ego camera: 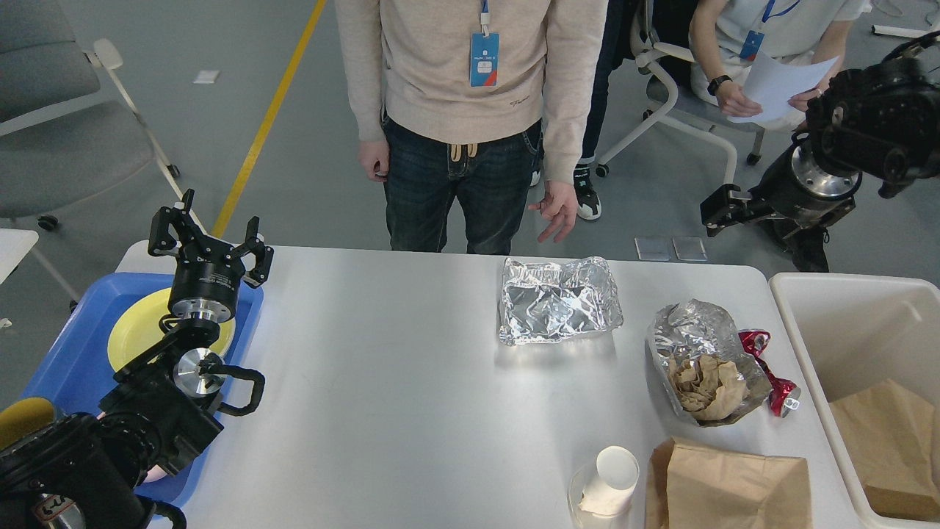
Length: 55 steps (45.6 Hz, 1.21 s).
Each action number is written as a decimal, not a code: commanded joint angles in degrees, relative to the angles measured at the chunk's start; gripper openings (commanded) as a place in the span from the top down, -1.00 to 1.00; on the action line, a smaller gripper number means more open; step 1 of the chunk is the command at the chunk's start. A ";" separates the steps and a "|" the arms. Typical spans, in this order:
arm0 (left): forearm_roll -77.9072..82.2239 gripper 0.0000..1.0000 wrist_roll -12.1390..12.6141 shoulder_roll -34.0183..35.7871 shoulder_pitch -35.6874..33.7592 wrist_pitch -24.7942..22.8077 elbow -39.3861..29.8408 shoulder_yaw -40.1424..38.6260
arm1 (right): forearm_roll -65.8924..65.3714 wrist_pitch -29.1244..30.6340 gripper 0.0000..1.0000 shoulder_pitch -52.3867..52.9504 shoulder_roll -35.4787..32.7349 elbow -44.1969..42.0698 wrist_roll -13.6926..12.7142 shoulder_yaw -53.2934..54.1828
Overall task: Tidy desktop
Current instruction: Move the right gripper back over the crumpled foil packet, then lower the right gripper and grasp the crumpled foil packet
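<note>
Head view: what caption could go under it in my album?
Robot's open left gripper above a yellow plate; foil and paper bag litter the desktop.

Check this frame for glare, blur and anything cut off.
Head view: sharp overall; overhead light glares on the desktop below the crumpled foil tray; the paper bag and cup are cropped at the bottom edge.

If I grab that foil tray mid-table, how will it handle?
The foil tray is thin and crinkled, so it is probably very light and will likely crumple rather than stay stiff. It sits on the desktop with raised sides, so a push may just slide it.
</note>
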 commanded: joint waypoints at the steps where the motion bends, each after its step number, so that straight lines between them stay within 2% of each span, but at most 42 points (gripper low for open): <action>1: 0.00 -0.93 0.00 0.03 0.00 -0.03 0.00 0.00 | 0.29 7.96 -0.99 7.97 2.47 1.91 0.03 -0.31; 5: 0.00 -0.93 0.00 0.03 0.00 -0.03 0.00 0.00 | 0.64 9.29 -0.99 11.14 3.96 1.82 0.03 0.22; 10: 0.00 -0.93 0.00 0.03 0.00 -0.03 0.00 0.00 | 0.82 5.79 -0.98 9.22 4.67 0.94 -0.06 2.58; 17: 0.00 -0.93 0.00 0.03 0.00 -0.03 0.00 0.00 | 0.56 -6.78 -0.98 -3.69 5.54 -1.08 -0.23 6.54; 26: 0.00 -0.93 0.00 0.03 0.00 -0.03 0.00 0.00 | 0.65 -24.71 -0.97 -21.62 14.68 -11.61 -0.23 8.83; 30: 0.00 -0.93 0.00 0.03 0.00 -0.03 0.00 0.00 | 0.64 -29.90 -0.97 -27.87 19.16 -17.15 -0.23 8.65; 42: 0.00 -0.93 0.00 0.03 0.00 -0.03 0.00 0.00 | -0.50 -34.83 -0.95 -40.79 26.20 -32.54 -0.23 7.51; 48: 0.00 -0.93 0.00 0.03 0.00 -0.03 0.00 0.00 | -1.55 -35.45 -0.95 -44.05 27.08 -36.23 -0.23 6.55; 55: 0.00 -0.93 0.00 0.03 0.00 -0.03 0.00 0.00 | -1.82 -36.59 -0.94 -45.02 26.90 -36.59 -0.32 6.46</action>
